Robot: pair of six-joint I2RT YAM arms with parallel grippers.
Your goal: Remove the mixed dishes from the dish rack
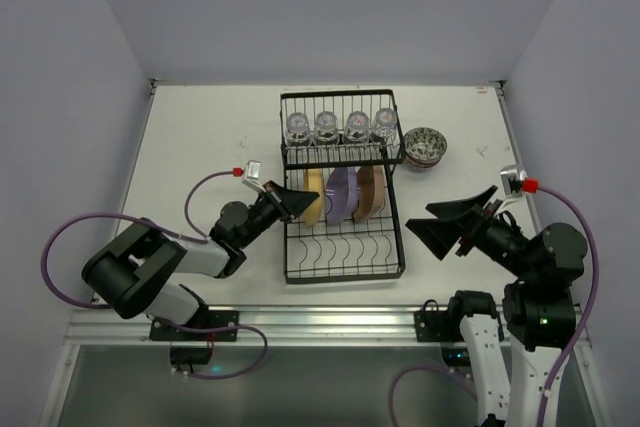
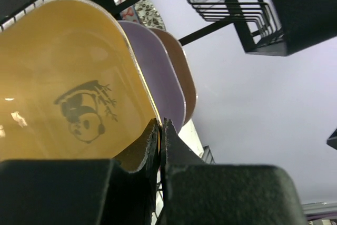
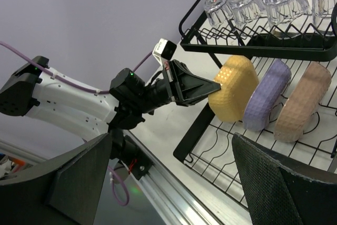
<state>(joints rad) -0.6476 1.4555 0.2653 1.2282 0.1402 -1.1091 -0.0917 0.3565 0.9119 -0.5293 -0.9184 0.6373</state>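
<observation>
**A:** Which step of the work is in hand here?

**B:** I judge it is the gripping of the yellow plate (image 2: 68,77). The left gripper (image 2: 160,126) is clenched on the rim of this plate, and the rim is pinched between its fingers (image 2: 139,154). The plate stands on its edge in the lower tray of the dish rack (image 1: 345,252), at the left end of the row.

**A:** And the other arm?

**B:** The right gripper (image 1: 420,219) is spread wide and holds nothing. It hovers just beside the right side of the rack.

**A:** What does the next move call for?

**B:** I think a release of the rim, with the plate left standing in the rack. The hold is only on a thin rim.

**A:** What stands around it, or in the way?

**B:** The purple plate (image 1: 342,195) is just beside the yellow one, and the tan plate (image 1: 370,192) comes after it. The upper shelf (image 3: 263,51) with four glass cups (image 1: 327,125) is just behind the tops of the plates. The patterned bowls (image 1: 424,147) sit stacked on the table near the right side of the rack. They seem already unloaded, while the plates and cups are not yet out.
</observation>
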